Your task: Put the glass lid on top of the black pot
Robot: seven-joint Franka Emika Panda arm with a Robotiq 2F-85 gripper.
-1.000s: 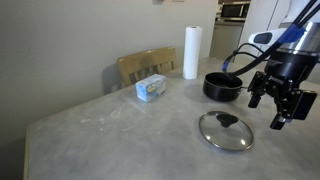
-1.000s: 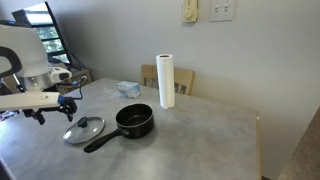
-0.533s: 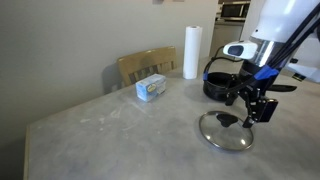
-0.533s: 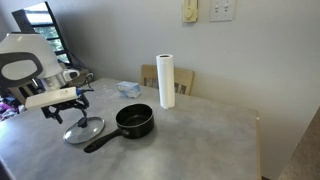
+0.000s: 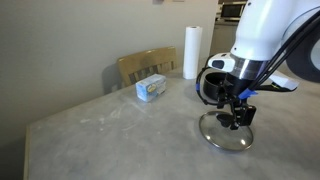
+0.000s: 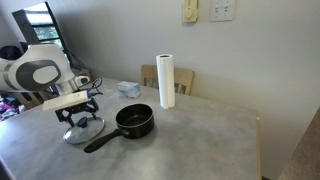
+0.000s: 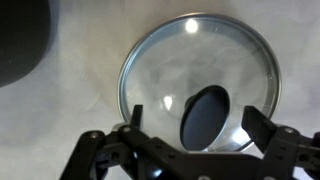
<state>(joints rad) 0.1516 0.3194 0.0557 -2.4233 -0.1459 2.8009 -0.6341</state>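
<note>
The glass lid [image 5: 226, 133] lies flat on the grey table, a clear disc with a metal rim and a black knob [image 7: 205, 115]. It also shows in an exterior view [image 6: 84, 130] and fills the wrist view [image 7: 195, 75]. The black pot [image 6: 134, 121] stands beside it with its long handle [image 6: 100, 142] pointing forward; its rim shows behind the arm [image 5: 213, 88]. My gripper [image 7: 200, 125] hangs open just above the lid, one finger on each side of the knob, holding nothing. It also shows in both exterior views [image 5: 236, 117] [image 6: 80, 118].
A white paper towel roll [image 5: 190, 52] stands upright at the table's back edge, also seen in an exterior view [image 6: 166, 81]. A light blue box [image 5: 151, 88] lies near a wooden chair back [image 5: 146, 65]. A wall runs behind the table.
My gripper has moved from beside the lid to directly over it and come down close to its knob. The lid and the pot have not moved.
</note>
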